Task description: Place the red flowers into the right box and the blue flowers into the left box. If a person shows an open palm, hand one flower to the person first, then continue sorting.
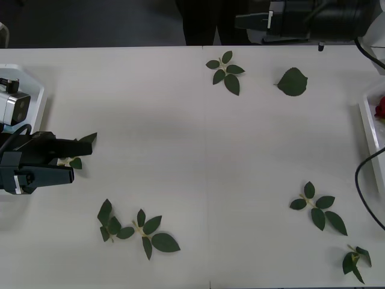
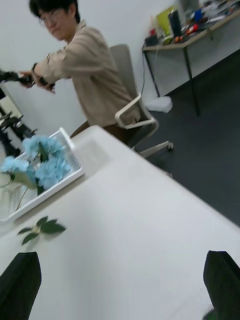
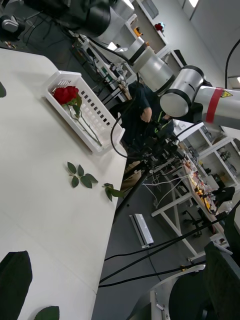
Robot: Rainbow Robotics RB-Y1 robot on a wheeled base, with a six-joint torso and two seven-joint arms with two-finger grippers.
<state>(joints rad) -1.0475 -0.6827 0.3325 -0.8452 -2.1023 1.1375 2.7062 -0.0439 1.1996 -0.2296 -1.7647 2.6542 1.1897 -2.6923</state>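
The left gripper [image 1: 75,162] hovers high at the table's left edge, fingers parted and empty, with the left box [image 1: 36,96] just behind it; the right gripper [image 2: 120,280], fingers spread wide on nothing, is raised over the far right of the table. Both kinds look light and soft-headed on thin bendy stems, so a pinch on the stem below the head seems safest. Well beyond its fingers, the right wrist view shows the blue flowers [image 2: 42,162] lying in the left box, and the left wrist view shows one of the red flowers [image 3: 66,95] whole in the right box [image 3: 95,115], a mere red edge in the front view.
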